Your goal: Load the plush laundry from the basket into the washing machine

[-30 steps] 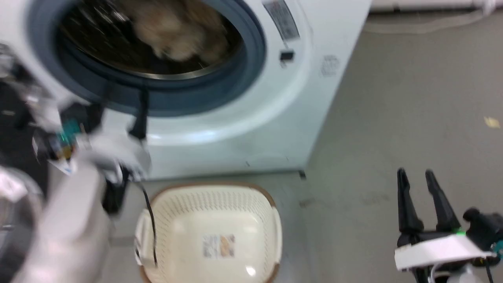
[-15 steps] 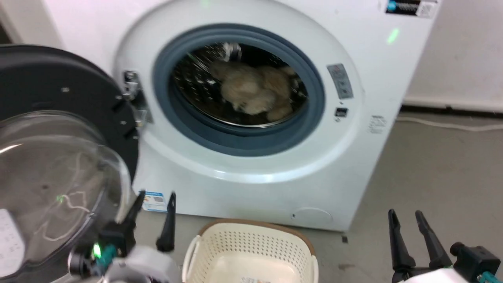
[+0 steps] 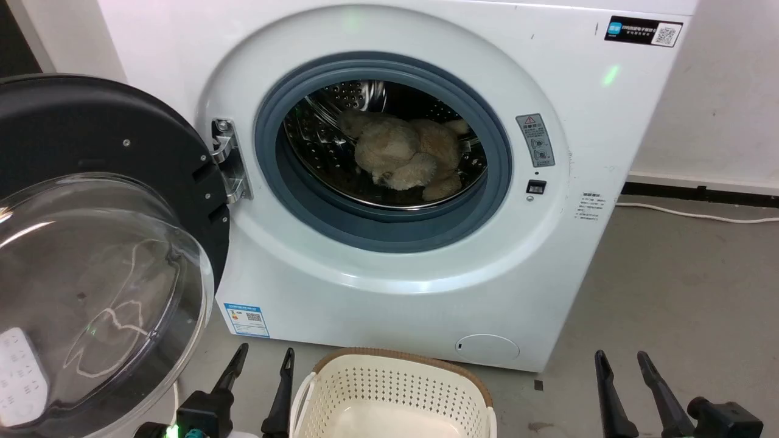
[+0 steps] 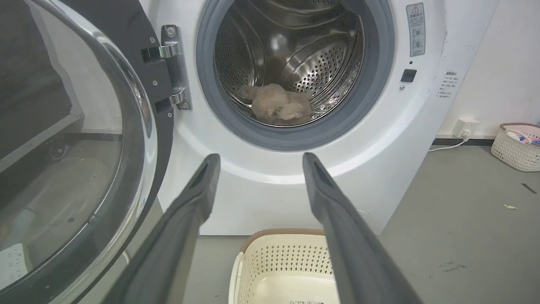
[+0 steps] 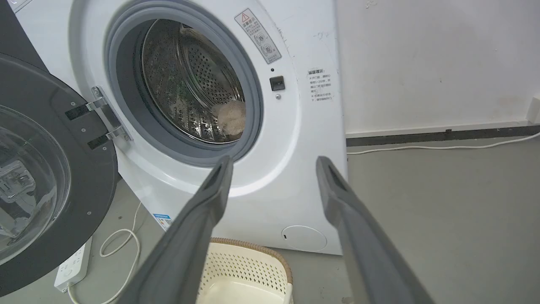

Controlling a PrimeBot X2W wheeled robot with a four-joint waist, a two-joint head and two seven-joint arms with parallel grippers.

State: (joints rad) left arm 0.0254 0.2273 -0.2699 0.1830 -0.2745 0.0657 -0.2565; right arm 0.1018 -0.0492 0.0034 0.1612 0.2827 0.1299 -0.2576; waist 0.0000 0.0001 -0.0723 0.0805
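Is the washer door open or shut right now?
Open. The door stands swung left on its hinge, plush laundry visible inside the drum.

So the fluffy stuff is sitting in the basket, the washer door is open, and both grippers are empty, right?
Not quite. The plush laundry lies inside the washing machine, not in the basket, as the head view shows. The rest holds: the door is open, and the left gripper and right gripper are open and empty.
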